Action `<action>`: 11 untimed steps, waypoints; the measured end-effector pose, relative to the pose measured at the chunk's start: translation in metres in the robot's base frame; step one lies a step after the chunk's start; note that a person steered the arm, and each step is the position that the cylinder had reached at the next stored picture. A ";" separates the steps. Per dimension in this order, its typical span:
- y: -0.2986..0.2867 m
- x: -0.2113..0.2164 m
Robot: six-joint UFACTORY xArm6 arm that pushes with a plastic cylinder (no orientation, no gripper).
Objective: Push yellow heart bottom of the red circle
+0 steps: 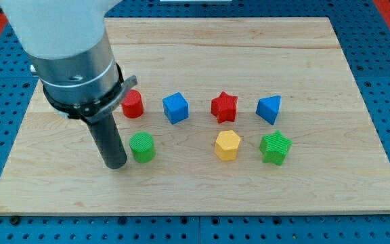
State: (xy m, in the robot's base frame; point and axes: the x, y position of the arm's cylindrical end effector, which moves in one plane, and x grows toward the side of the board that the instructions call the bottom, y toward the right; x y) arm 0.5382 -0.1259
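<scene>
A red circle block (133, 104) sits on the wooden board (202, 183) left of centre, partly behind my arm. I see no yellow heart; the only yellow block is a hexagon (227, 145) near the middle, well to the right of the red circle and lower in the view. My tip (116, 165) rests on the board just left of a green circle block (142, 147), below and slightly left of the red circle. The arm's grey body (73, 61) hides the board's upper left.
A blue cube (175, 108), a red star (224, 107) and a blue triangle-like block (269, 109) form a row with the red circle. A green star (275, 148) lies right of the yellow hexagon. Blue pegboard (384, 41) surrounds the board.
</scene>
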 end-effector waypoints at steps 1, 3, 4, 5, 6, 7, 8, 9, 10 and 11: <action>0.011 -0.018; 0.074 -0.018; 0.017 -0.021; -0.091 -0.051; -0.152 -0.113; -0.112 -0.160; -0.064 -0.177; -0.069 -0.238; -0.123 -0.243; -0.164 -0.219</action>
State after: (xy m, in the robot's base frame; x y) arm 0.3187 -0.2895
